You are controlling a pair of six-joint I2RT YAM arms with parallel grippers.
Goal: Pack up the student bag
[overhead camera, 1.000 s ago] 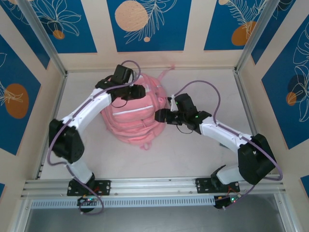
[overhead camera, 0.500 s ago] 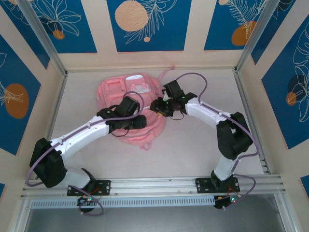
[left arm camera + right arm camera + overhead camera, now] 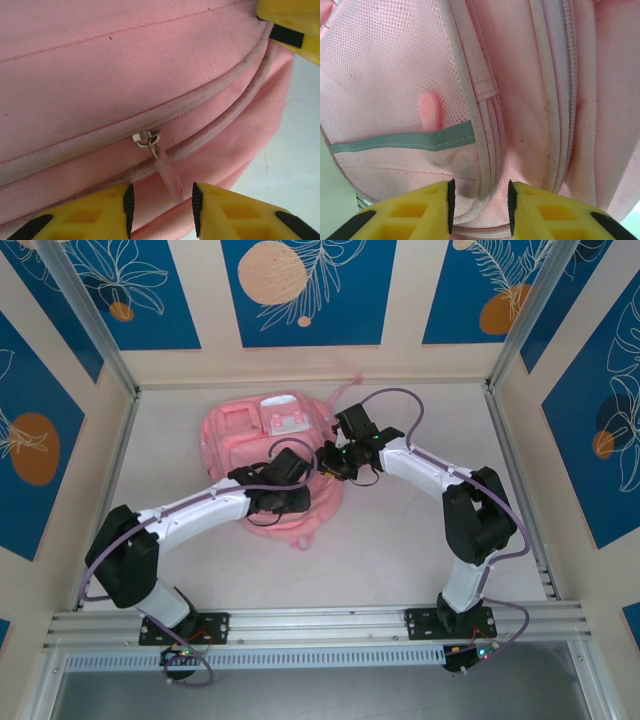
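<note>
The student bag [image 3: 240, 435] is a large pink backpack lying flat at the back of the table, white patch [image 3: 285, 420] facing up. My left gripper [image 3: 303, 497] is at its near right edge. In the left wrist view my left gripper [image 3: 161, 205] is open, with the clear pink zipper pull [image 3: 168, 176] hanging between the fingers and gaps on both sides. The metal slider [image 3: 146, 138] sits just above. My right gripper [image 3: 326, 462] is at the bag's right side. In the right wrist view my right gripper [image 3: 479, 202] is open over the piped seam [image 3: 492, 165].
A mesh side pocket with a teal band [image 3: 405, 142] holds a small pink thing [image 3: 431, 112]. A yellow finger [image 3: 295, 25] of the other gripper shows beyond the bag. Bare table [image 3: 400, 540] lies to the right and front. Metal frame posts [image 3: 120, 440] line the sides.
The bag has stayed lying flat toward the back. My left arm moved from its top to its near right edge. Both grippers' jaws have narrowed.
</note>
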